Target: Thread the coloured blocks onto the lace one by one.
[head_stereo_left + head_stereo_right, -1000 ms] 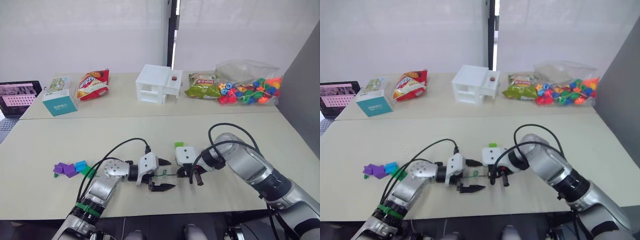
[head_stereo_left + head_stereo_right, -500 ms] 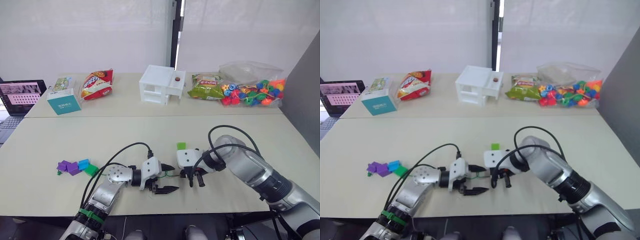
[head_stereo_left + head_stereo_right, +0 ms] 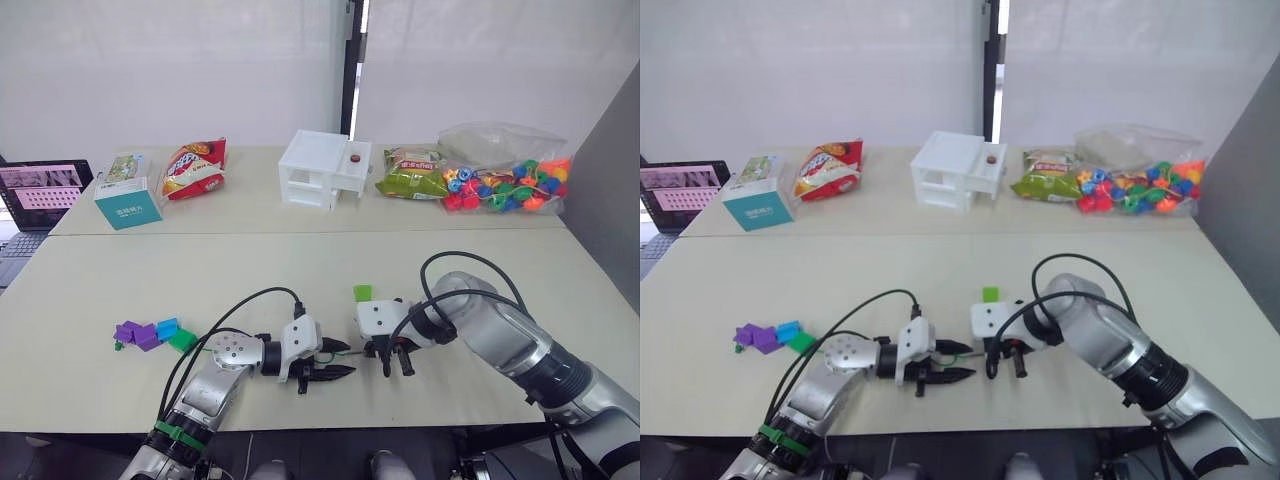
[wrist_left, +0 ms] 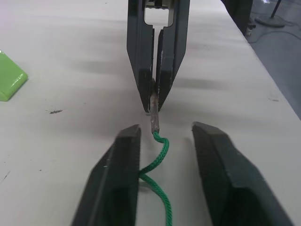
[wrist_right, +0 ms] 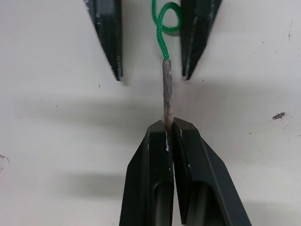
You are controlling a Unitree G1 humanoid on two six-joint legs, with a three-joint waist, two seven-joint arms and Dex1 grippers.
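Note:
The lace [image 4: 159, 156] is a thin green cord lying on the table, with its stiff grey tip [image 5: 167, 94] pointing at my right gripper. My right gripper [image 5: 167, 124] is shut on that tip. My left gripper [image 4: 165, 131] faces it head-on, open, its fingers [image 5: 109, 34] either side of the cord just behind the tip. Purple, blue and green blocks [image 3: 150, 333] sit clustered at the left of the table. One light green block [image 3: 362, 292] lies beside my right wrist.
Along the far table stand a white box [image 3: 322, 168], a red snack bag [image 3: 190, 168], a green snack bag [image 3: 410, 172], a clear bag of mixed beads [image 3: 505, 180], a teal carton [image 3: 125, 205] and a laptop [image 3: 40, 195].
My left gripper's fingers have drawn much closer together around the lace behind the tip. My right gripper has stayed shut on the tip.

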